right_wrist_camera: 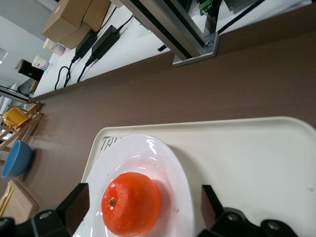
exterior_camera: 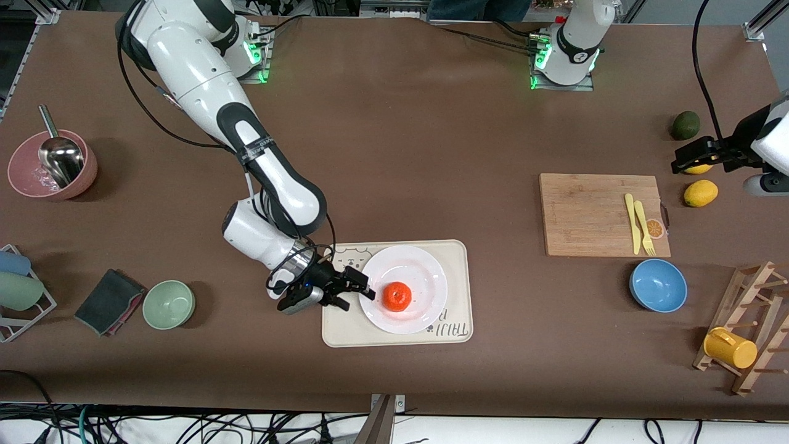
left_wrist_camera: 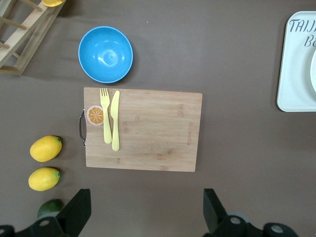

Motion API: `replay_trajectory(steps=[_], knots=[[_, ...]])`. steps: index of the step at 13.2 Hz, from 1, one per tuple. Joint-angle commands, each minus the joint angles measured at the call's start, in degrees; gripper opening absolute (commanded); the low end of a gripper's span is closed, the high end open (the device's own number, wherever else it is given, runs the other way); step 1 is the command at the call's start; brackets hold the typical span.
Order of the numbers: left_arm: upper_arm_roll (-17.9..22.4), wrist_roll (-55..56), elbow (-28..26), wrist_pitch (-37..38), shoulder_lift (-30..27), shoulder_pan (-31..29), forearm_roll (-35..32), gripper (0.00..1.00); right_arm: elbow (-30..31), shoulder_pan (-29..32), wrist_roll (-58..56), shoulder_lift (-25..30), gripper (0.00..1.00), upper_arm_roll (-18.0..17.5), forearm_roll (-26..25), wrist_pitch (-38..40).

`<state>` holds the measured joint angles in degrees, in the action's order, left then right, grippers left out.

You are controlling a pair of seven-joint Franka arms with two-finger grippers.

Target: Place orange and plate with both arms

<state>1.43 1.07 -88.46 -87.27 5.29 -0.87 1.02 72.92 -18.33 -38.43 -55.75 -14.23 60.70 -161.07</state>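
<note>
The orange (exterior_camera: pixel 397 296) sits on the white plate (exterior_camera: pixel 425 271), which lies on the cream tray (exterior_camera: pixel 457 254). My right gripper (exterior_camera: pixel 363 287) is open and empty, low over the plate's rim at the side toward the right arm's end of the table, a short gap from the orange. In the right wrist view the orange (right_wrist_camera: pixel 132 202) lies on the plate (right_wrist_camera: pixel 148 158), between and ahead of my open fingers (right_wrist_camera: pixel 79 202), untouched. My left gripper (exterior_camera: pixel 693 159) is open and empty, held up over a lemon at the left arm's end; it also shows in the left wrist view (left_wrist_camera: pixel 146 207).
A bamboo cutting board (exterior_camera: pixel 592 213) holds a yellow fork and knife (exterior_camera: pixel 640 225). Nearby are a blue bowl (exterior_camera: pixel 658 285), lemons (exterior_camera: pixel 701 193), a dark green fruit (exterior_camera: pixel 685 125) and a wooden rack with a yellow cup (exterior_camera: pixel 730 347). Toward the right arm's end stand a green bowl (exterior_camera: pixel 169 304) and a pink bowl (exterior_camera: pixel 24 176).
</note>
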Motion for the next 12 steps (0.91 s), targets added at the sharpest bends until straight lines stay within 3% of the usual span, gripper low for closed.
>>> replay_trajectory(steps=[1,4,7,10,12], knots=[[0.24,-0.90,1.18,0.79,0.25,-0.10,1.27,1.00,2.40,-0.21,0.54,3.45,0.99,5.41,-7.49,4.60],[0.24,-0.90,1.19,0.70,0.25,-0.10,1.36,1.00,2.23,-0.21,3.77,7.92,0.99,12.27,-20.40,16.97],[0.24,-0.90,1.19,0.70,0.25,-0.10,1.36,1.00,2.14,-0.30,10.89,12.49,0.99,15.97,-32.89,28.40],[0.24,-0.98,1.19,0.79,0.34,-0.10,1.36,1.00,2.40,-0.39,22.29,18.90,0.99,17.21,-45.36,40.44],[0.24,-0.99,1.10,0.70,0.34,-0.10,1.53,1.00,2.49,-0.30,30.21,22.95,0.99,17.30,-51.01,47.83]])
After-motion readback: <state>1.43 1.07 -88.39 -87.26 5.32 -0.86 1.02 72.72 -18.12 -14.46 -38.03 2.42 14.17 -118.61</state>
